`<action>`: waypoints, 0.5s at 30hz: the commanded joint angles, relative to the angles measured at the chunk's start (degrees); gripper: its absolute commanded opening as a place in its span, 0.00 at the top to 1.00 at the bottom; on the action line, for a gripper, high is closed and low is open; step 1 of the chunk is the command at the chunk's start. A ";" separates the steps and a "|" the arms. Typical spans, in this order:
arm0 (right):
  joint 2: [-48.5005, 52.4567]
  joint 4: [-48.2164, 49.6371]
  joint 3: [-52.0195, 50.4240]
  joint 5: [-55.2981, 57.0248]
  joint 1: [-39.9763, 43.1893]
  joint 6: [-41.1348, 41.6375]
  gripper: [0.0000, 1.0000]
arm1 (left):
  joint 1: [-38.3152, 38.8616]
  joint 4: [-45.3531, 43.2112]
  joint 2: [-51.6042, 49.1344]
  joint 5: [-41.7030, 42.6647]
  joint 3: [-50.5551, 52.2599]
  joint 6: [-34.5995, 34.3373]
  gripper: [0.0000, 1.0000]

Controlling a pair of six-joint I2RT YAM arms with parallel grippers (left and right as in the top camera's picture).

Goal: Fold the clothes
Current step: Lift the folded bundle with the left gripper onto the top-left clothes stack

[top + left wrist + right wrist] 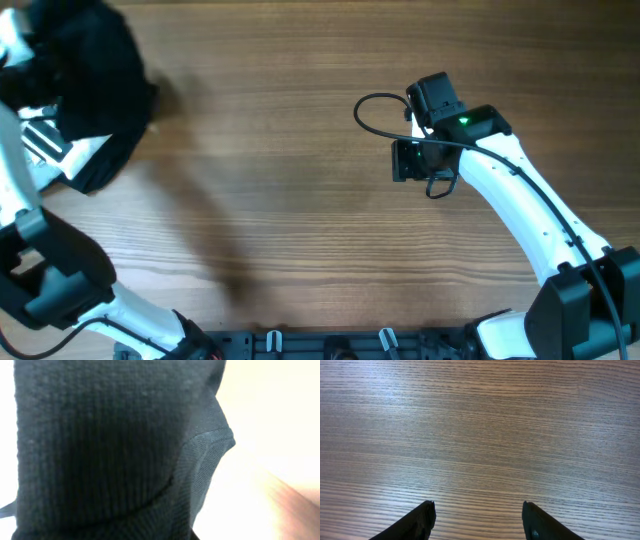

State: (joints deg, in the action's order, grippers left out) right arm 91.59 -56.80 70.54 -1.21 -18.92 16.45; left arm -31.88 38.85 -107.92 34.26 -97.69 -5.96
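The large black soft-fabric garment (95, 75) is held up off the table, bunched and unfolded, in the left gripper at the far left of the scene, its lower edge trailing toward the near side. Up close, it is showing a fine ribbed knit with a smoother banded hem curving along its right edge.

Bright, even light leaves a soft diagonal shadow on the table (300, 150) overhead, while the left wrist view blows out white behind the close, slightly blurred black garment (100, 450).
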 commanded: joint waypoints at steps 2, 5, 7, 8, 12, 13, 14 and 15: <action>-1.49 -0.07 0.94 0.81 0.20 0.55 0.39 | -6.34 -2.64 1.25 -12.41 -0.98 -3.58 0.96; -1.49 -0.07 0.94 0.81 0.20 0.70 0.39 | -8.68 -4.87 0.87 -15.65 -0.96 -5.49 0.96; -1.49 -0.13 0.94 0.81 0.20 0.68 0.39 | -9.70 -5.29 0.26 -16.63 -0.96 -5.51 0.96; -1.49 -0.26 0.94 0.81 0.20 0.66 0.39 | -10.19 -5.11 -0.13 -17.51 -0.96 -5.46 0.85; -1.49 -0.50 0.94 0.81 0.20 0.68 0.39 | -11.80 -5.14 -0.31 -17.88 -0.96 -5.46 0.00; -1.49 -0.50 0.94 0.81 0.20 0.66 0.39 | -12.17 -5.03 -0.11 -17.99 -0.96 -5.46 0.00; -1.49 -0.50 0.94 0.81 0.20 0.66 0.39 | -12.37 -4.85 0.07 -18.56 -0.96 -5.44 0.00; -1.49 -0.48 0.94 0.81 0.20 0.66 0.39 | -12.50 -4.55 0.52 -20.35 -0.96 -5.46 0.00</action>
State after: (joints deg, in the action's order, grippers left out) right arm 91.59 -57.10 70.54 -1.21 -18.92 16.47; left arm -43.40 34.24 -107.98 17.28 -97.69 -11.27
